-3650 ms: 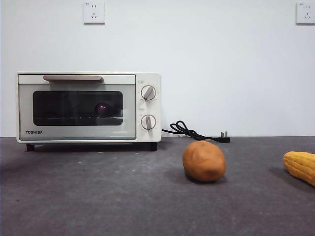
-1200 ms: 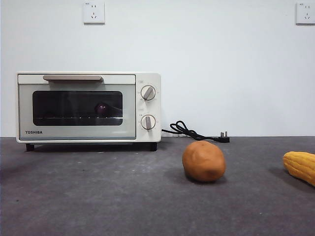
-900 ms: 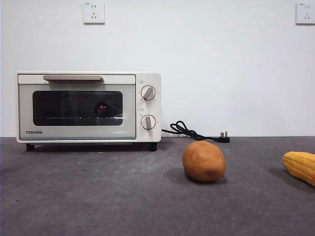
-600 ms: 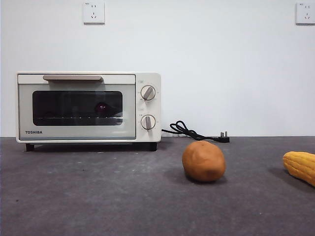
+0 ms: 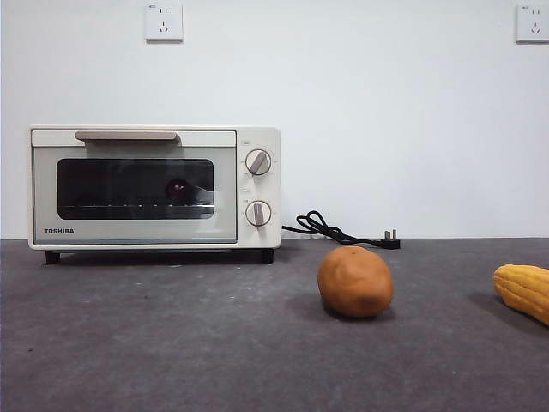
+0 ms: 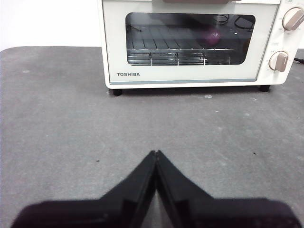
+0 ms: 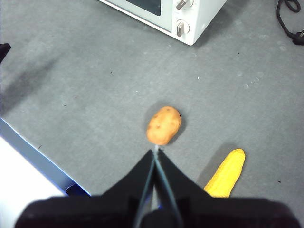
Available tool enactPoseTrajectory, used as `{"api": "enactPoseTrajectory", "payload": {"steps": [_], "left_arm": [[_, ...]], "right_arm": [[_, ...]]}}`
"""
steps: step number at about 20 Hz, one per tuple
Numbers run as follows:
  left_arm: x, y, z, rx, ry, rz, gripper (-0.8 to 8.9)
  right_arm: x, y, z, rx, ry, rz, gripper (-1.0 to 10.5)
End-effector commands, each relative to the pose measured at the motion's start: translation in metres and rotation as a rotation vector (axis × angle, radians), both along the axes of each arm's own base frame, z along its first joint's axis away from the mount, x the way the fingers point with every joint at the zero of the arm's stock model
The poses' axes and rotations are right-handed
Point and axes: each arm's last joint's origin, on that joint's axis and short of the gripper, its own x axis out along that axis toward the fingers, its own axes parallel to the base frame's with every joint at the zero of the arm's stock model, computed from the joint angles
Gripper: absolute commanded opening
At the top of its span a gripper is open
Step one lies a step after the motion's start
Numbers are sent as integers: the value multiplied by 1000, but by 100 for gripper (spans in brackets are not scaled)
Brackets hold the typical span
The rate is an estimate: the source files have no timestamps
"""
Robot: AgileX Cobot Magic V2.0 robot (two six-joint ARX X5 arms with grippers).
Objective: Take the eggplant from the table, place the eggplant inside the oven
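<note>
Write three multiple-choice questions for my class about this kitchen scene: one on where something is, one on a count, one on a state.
1. Where is the eggplant?
A. on the table
B. inside the oven
C. in a gripper

2. How many knobs does the oven have?
A. one
B. two
C. three

3. What state is the oven door in?
A. shut
B. half open
C. fully open

Answers:
1 B, it shows purple through the door window on the rack.
2 B, two round knobs sit one above the other.
3 A, the door stands flush with its handle on top.
</note>
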Motion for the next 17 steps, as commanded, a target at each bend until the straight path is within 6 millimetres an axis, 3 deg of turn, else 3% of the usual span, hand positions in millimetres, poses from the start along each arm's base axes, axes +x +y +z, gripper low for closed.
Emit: {"api": "enactPoseTrajectory", "payload": {"steps": [1,13,15,17], "left_arm": [[1,0,-2,-7,0,5,-4],[1,0,-3,-7,3,5,-3],[1,0,-3,-7,3,5,-3],[1,0,-3,-7,4,5,-3]], "right_arm": [[0,0,-3,-15,29,-7,0],[0,-1,-3,-41,8,0,0],[1,-13,-1,-117,-65,-51,0],[0,-27,7,-64,-132,-111,0]]}}
